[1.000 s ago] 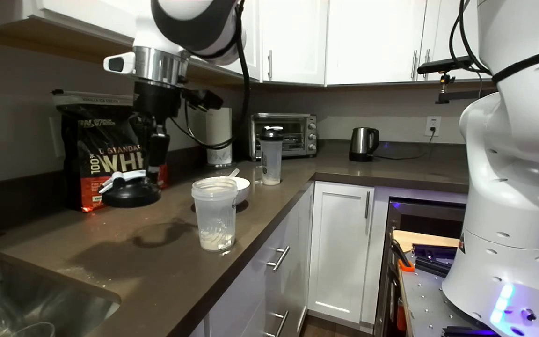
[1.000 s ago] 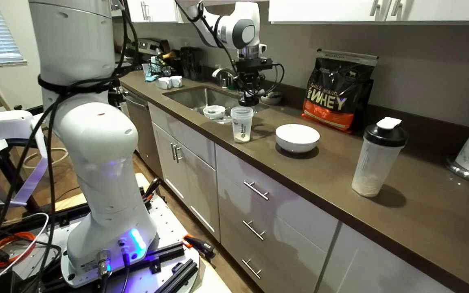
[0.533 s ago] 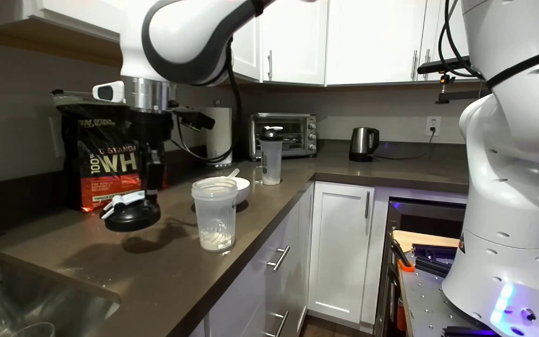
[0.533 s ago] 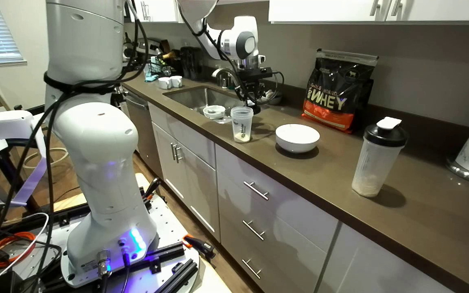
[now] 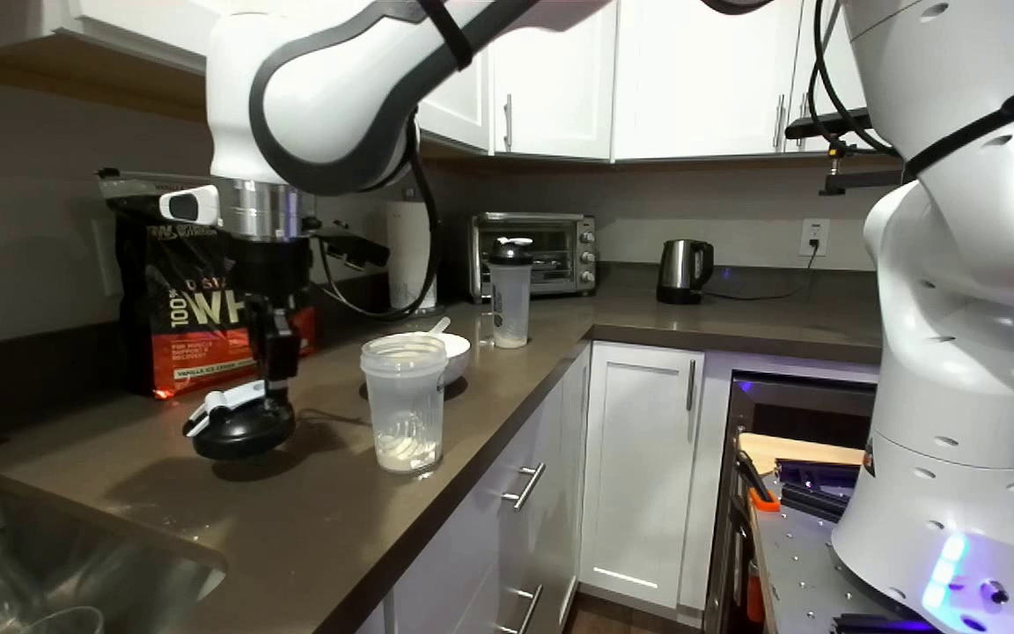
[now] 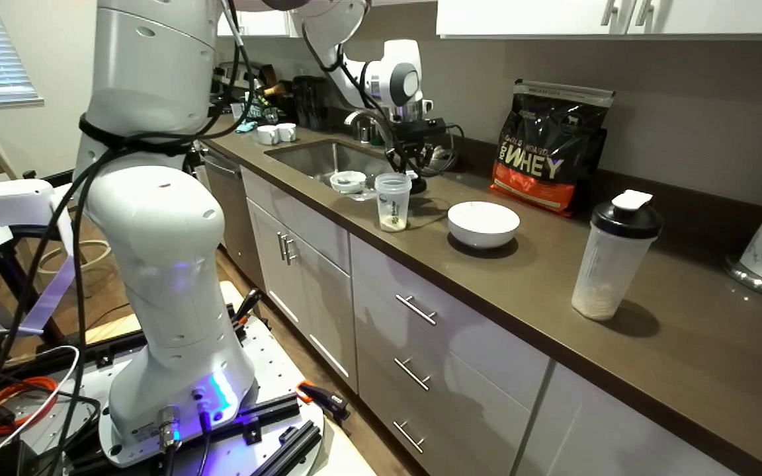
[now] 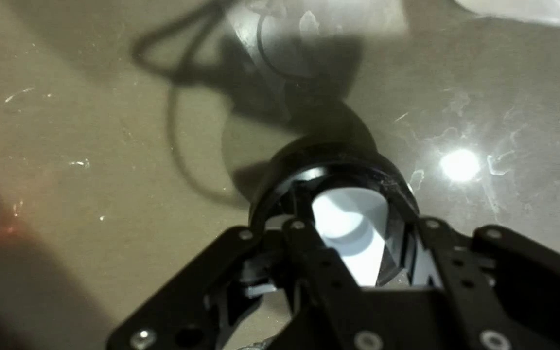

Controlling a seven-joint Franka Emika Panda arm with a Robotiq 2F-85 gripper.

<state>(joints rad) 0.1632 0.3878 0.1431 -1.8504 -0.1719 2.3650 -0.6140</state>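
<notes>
Clasps a black lid with a white flap in the claw, just above the surface, near an open shaker cup with pale powder in the bottom and near a tall bag of whey by the wall. Farther out, has a white bowl past the cup, then a lidded shaker bottle and a toaster oven near a paper towel roll, and, on the opposite side of the lid, a sink set into the surface.
</notes>
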